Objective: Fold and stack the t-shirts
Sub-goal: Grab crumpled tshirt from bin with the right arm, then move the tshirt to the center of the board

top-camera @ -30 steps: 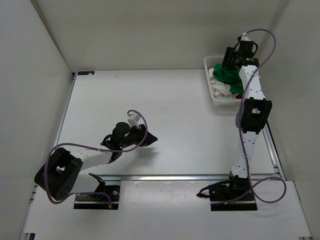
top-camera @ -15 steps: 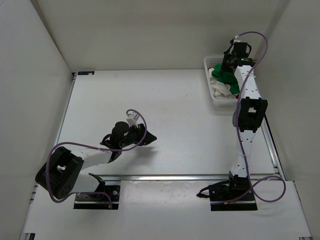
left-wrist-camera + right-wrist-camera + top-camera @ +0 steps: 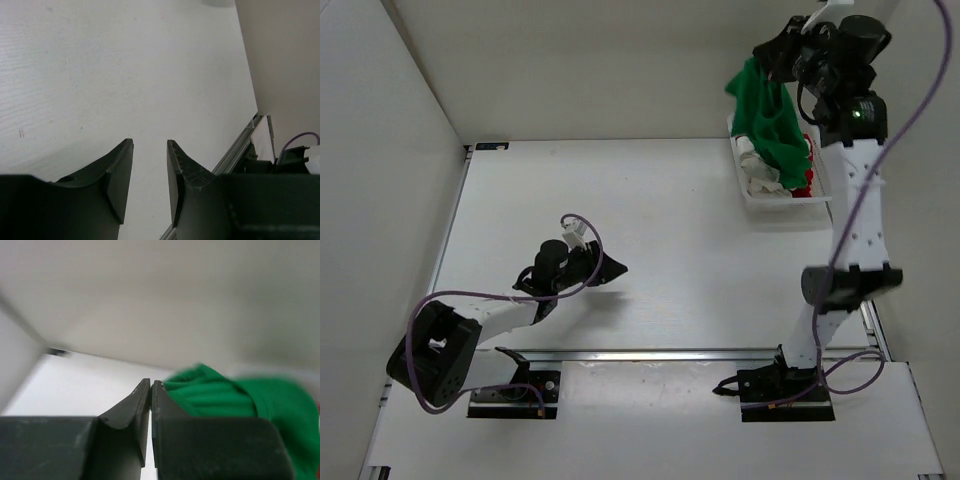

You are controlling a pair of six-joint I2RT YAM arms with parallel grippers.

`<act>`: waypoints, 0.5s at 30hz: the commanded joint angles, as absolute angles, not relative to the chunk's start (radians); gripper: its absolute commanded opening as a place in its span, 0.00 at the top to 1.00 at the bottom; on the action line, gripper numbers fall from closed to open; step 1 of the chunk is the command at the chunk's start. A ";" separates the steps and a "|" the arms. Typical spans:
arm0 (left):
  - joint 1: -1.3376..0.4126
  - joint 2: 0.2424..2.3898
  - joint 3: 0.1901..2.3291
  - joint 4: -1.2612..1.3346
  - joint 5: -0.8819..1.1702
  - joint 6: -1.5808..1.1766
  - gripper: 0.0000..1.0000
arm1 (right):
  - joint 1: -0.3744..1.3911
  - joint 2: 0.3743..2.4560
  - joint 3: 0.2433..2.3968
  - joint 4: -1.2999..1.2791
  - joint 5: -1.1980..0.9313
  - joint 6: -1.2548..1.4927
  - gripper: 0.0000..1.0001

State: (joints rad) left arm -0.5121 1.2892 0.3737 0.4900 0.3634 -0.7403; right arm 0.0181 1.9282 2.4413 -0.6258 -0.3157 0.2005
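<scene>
My right gripper (image 3: 758, 58) is raised high above the back right corner, shut on the bright green t-shirt (image 3: 772, 118), which hangs down from it over the basket. In the right wrist view the jaws (image 3: 151, 382) are pressed together with green t-shirt cloth (image 3: 225, 395) bunched right beside them. A white t-shirt (image 3: 758, 172) and a bit of a red t-shirt (image 3: 808, 181) lie crumpled in the basket. My left gripper (image 3: 617, 272) hovers low over the table's middle-left, open with nothing between its fingers (image 3: 150, 142).
The white mesh basket (image 3: 752, 203) stands at the table's back right, against the wall. White walls close in the table at the left, back and right. A metal rail (image 3: 700, 353) runs along the near edge.
My right arm has risen from the basket, pulling the green t-shirt up out of it. The left gripper has shifted slightly up and away from the near edge.
</scene>
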 commanded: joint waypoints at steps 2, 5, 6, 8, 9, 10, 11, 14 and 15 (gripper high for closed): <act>-0.445 1.192 0.347 0.488 0.388 -0.799 0.57 | 0.117 1.553 2.308 -0.402 -0.498 0.222 1.00; -0.359 1.137 0.322 0.485 0.405 -0.830 0.56 | 0.103 1.470 2.188 -0.350 -0.554 0.239 0.99; -0.312 1.106 0.301 0.471 0.413 -0.837 0.55 | 0.088 1.395 2.031 -0.332 -0.575 0.247 1.00; -0.255 1.071 0.296 0.453 0.423 -0.838 0.54 | 0.077 1.326 1.868 -0.234 -0.621 0.273 1.00; -0.218 1.048 0.304 0.424 0.425 -0.825 0.53 | 0.089 1.228 1.589 -0.151 -0.623 0.299 1.00; -0.203 1.040 0.304 0.410 0.417 -0.830 0.53 | 0.095 1.204 1.512 -0.088 -0.570 0.307 1.00; -0.198 1.019 0.305 0.396 0.413 -0.830 0.53 | 0.101 1.168 1.383 -0.071 -0.565 0.334 1.00; -0.202 1.011 0.296 0.382 0.388 -0.828 0.49 | 0.051 1.108 1.032 0.078 -0.538 0.492 1.00; -0.210 1.015 0.305 0.376 0.377 -0.821 0.48 | 0.020 1.094 0.896 0.192 -0.596 0.561 1.00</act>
